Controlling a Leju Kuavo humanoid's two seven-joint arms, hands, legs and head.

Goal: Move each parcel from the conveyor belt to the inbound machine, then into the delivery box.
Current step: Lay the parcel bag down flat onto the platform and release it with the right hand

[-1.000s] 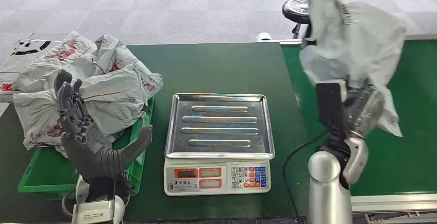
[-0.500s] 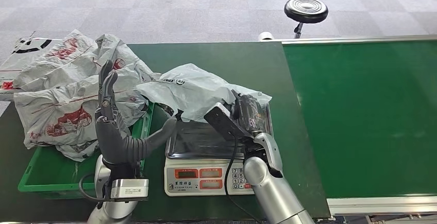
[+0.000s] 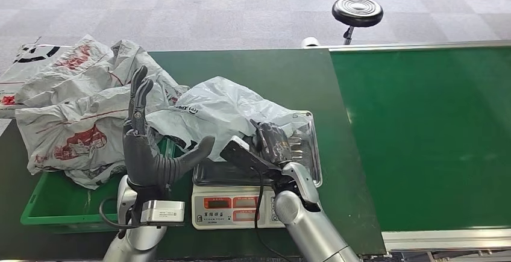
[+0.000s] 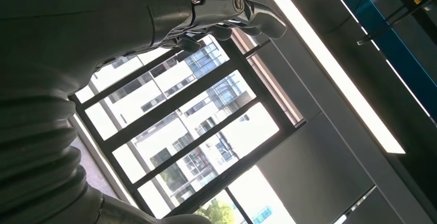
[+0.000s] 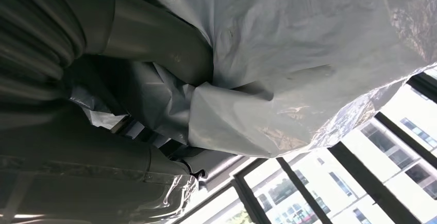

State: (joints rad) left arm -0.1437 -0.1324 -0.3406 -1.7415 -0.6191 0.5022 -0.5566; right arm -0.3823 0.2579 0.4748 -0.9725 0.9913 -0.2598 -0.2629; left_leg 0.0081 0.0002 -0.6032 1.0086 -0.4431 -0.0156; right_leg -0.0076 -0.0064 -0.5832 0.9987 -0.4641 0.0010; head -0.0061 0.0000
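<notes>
the right hand (image 3: 274, 143) grips a grey plastic parcel (image 3: 223, 114) over the scale (image 3: 253, 205), which sits near the front edge of the dark green tabletop (image 3: 253, 72). the parcel drapes across the scale's metal tray (image 3: 310, 153) and spills over the tray's left side, its far end reaching toward the pile of parcels (image 3: 78, 102) at the tabletop's left edge. in the right wrist view the thumb (image 5: 154, 38) presses into the crumpled plastic of the parcel (image 5: 309, 54), and the film is bunched against the palm.

the left hand (image 3: 144, 147) stands upright just left of the scale, holding nothing, fingers (image 3: 137, 96) stretched up and thumb spread out toward the scale. it rises in front of the green crate (image 3: 42, 205), which sits at the front left corner of the tabletop with the pile of grey and red-printed parcels heaped in it and over its rim. whether the held parcel touches the left hand's thumb cannot be told.

the green conveyor belt (image 3: 422, 135) runs along the tabletop's right side. a black round stool (image 3: 357, 12) stands on the grey carpet beyond the far edge.
</notes>
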